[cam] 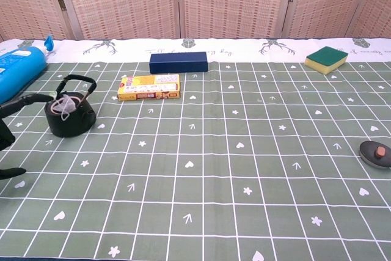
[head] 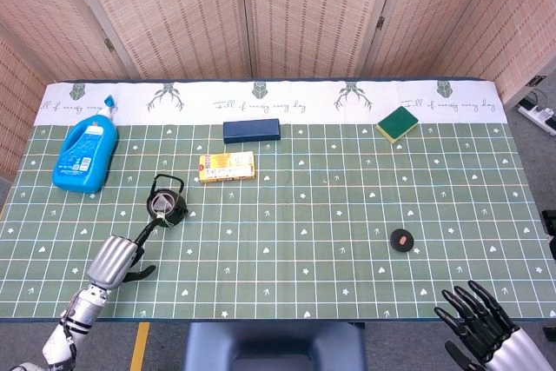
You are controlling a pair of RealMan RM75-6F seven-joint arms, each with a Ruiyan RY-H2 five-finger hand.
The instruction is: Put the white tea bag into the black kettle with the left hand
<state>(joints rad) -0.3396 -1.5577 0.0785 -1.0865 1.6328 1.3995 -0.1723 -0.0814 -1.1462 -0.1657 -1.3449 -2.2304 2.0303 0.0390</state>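
The white tea bag (cam: 64, 107) lies inside the upright, lidless black kettle (cam: 71, 116), handle raised.

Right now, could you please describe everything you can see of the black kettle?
The black kettle is small, round and dark, with a matte, cast-iron look. Its arched handle stands upright and the top is open, no lid on it. The white tea bag lies inside. It stands upright on the green cloth, near the table's left side, in front of the blue bottle. The left hand has a fingertip at its rim.
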